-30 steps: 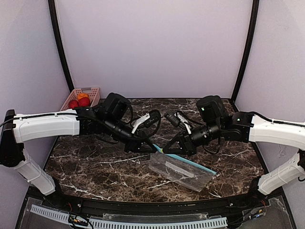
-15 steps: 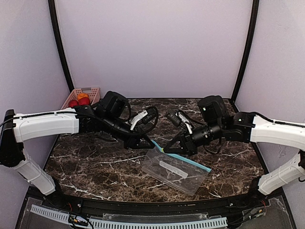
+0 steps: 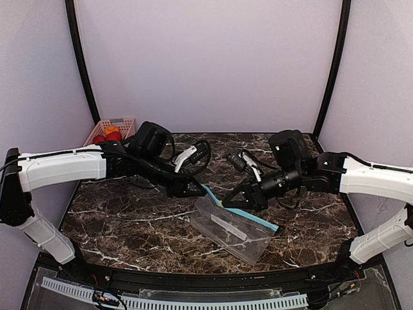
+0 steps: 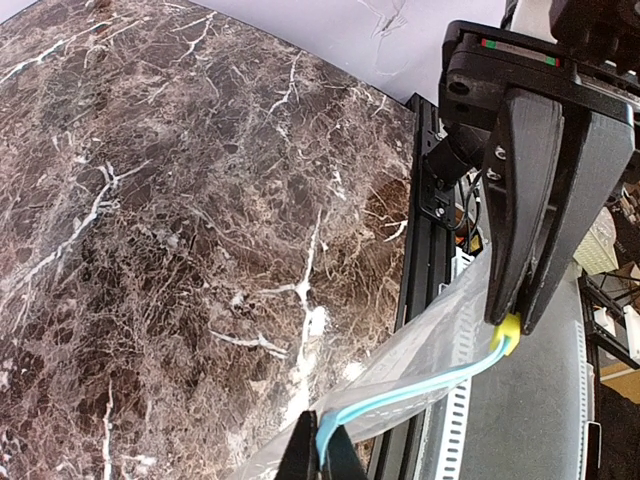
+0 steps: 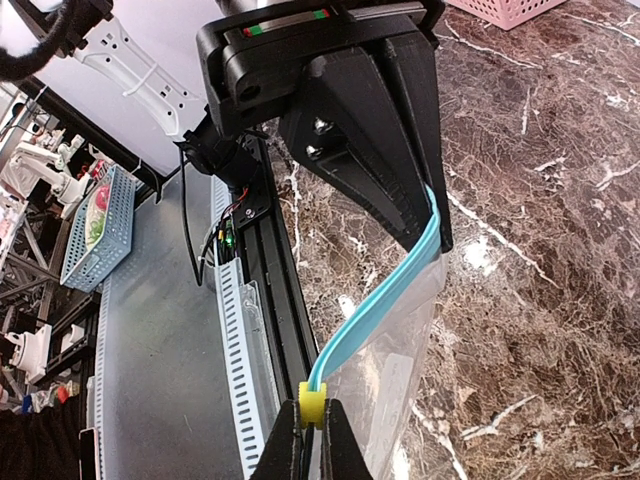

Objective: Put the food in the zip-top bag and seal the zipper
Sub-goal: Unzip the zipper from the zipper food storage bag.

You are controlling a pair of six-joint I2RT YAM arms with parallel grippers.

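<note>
The clear zip-top bag (image 3: 235,229) lies mid-table, its upper edge lifted. My left gripper (image 3: 201,189) is shut on the far-left end of the teal zipper (image 3: 248,214); in the left wrist view its jaws (image 4: 320,450) pinch that strip (image 4: 420,390). My right gripper (image 3: 227,203) is shut on the yellow slider (image 5: 312,403), a short way along the same strip (image 5: 385,295); its jaws (image 5: 312,430) show at the bottom of the right wrist view. The food (image 3: 108,135), red and orange round pieces, sits in the pink basket at the back left.
The pink basket (image 3: 122,122) stands in the table's back left corner, behind my left arm. A black rail (image 3: 213,279) runs along the near edge. Walls close in on three sides. The two arms meet over the middle of the marble top.
My left gripper has shifted left, carrying the bag's zipper edge with it. The bag has slid left across the table. Both grips are unchanged.
</note>
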